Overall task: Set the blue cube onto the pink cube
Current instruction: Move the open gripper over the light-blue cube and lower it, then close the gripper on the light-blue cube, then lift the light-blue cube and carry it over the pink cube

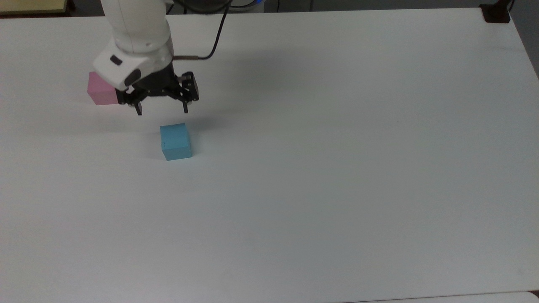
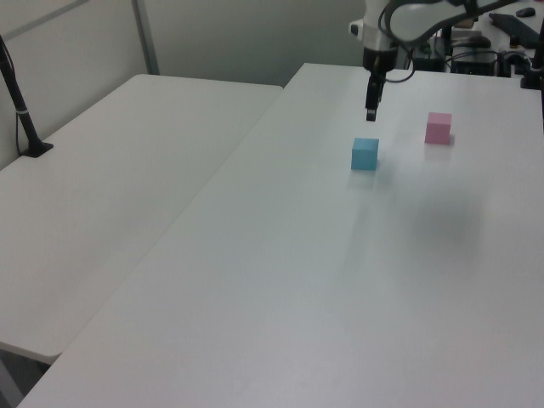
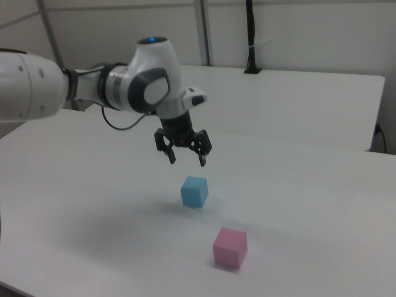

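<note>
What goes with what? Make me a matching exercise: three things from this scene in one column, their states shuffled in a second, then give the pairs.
Things:
1. blue cube
2. pink cube
3. gripper

States:
A. in the air, fingers spread apart, holding nothing
B. on the table, partly hidden by the arm in the top view
C. on the table, just below the open fingers in the right view

Pairs: 1-C, 2-B, 3-A
</note>
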